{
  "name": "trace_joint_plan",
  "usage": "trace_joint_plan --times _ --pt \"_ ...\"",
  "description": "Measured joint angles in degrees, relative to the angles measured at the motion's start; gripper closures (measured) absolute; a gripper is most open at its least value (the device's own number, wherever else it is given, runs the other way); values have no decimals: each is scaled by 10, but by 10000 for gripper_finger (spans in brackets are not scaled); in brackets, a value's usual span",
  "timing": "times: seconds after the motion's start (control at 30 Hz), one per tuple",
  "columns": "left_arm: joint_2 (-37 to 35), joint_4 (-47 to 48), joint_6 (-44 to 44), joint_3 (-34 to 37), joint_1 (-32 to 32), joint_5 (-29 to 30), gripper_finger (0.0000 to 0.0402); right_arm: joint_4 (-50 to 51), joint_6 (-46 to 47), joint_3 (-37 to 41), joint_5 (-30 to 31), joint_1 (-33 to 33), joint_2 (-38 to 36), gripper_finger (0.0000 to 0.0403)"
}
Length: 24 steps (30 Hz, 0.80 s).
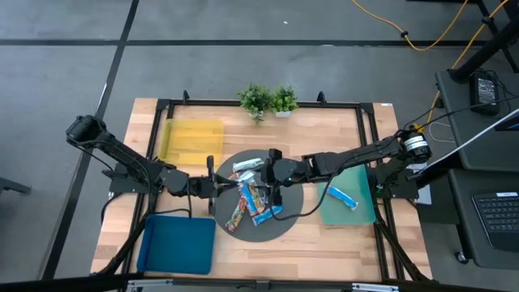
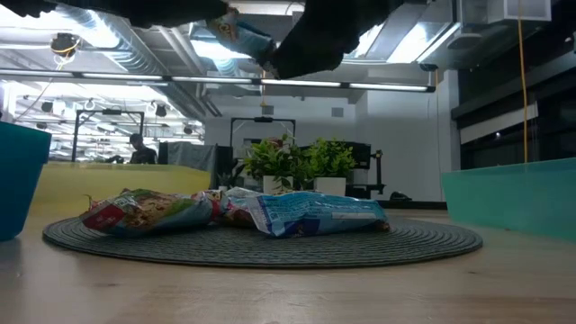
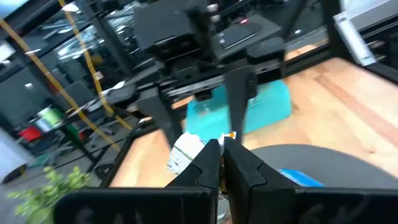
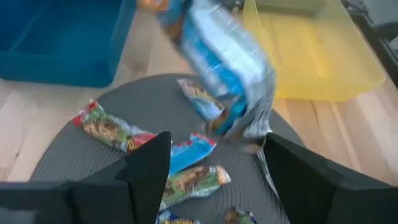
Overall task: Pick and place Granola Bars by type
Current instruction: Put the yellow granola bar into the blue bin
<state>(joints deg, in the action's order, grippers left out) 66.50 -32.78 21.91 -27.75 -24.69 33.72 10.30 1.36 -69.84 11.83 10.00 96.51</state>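
Observation:
Several granola bars [image 1: 253,203] in blue and in red-green wrappers lie on a round grey mat [image 1: 288,212]; the low view shows them in a heap [image 2: 236,211]. One blue bar [image 1: 342,195] lies on the green tray [image 1: 362,209]. My left gripper [image 3: 221,149] reaches in from the table's left and is shut on a silver-blue bar [image 4: 227,65], held up over the mat. My right gripper [image 4: 214,143] comes in from the right, open, its fingers [image 4: 149,168] standing either side of that bar and short of it. My left gripper pinches the silver-blue bar by its orange-tinted end [image 3: 230,135] between its two fingers, coming level from the table's left. The bar is lifted clear of the mat, and its wrapper [image 3: 185,150] slants down from the fingertips. It also shows high in the low view [image 2: 236,31].
A yellow tray [image 1: 192,139] sits at the far left of the table and a blue tray [image 1: 177,243] at the near left. Two small potted plants [image 1: 268,100] stand at the far edge. A black frame rims the table.

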Motion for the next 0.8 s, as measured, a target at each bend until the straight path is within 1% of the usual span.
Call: trace_joint_plan --times 0.13,0.3,0.43,0.5,0.57,0.7,0.8 --pt "-5 19 4 0 0 32 400 36 15 0 8 0 0 142" --pt "-26 29 7 0 -8 44 400 72 30 0 56 0 0 141" --pt "-49 33 14 0 -33 55 400 91 43 0 86 0 0 141" --pt "-64 52 10 0 -51 71 400 98 47 0 92 0 0 141" --pt "-78 92 -8 0 -75 85 400 108 59 0 91 1 0 141" --pt "-102 181 -79 0 -135 116 400 127 72 0 91 1 0 141" --pt "-109 223 -126 0 -190 131 400 130 71 0 91 1 0 141"
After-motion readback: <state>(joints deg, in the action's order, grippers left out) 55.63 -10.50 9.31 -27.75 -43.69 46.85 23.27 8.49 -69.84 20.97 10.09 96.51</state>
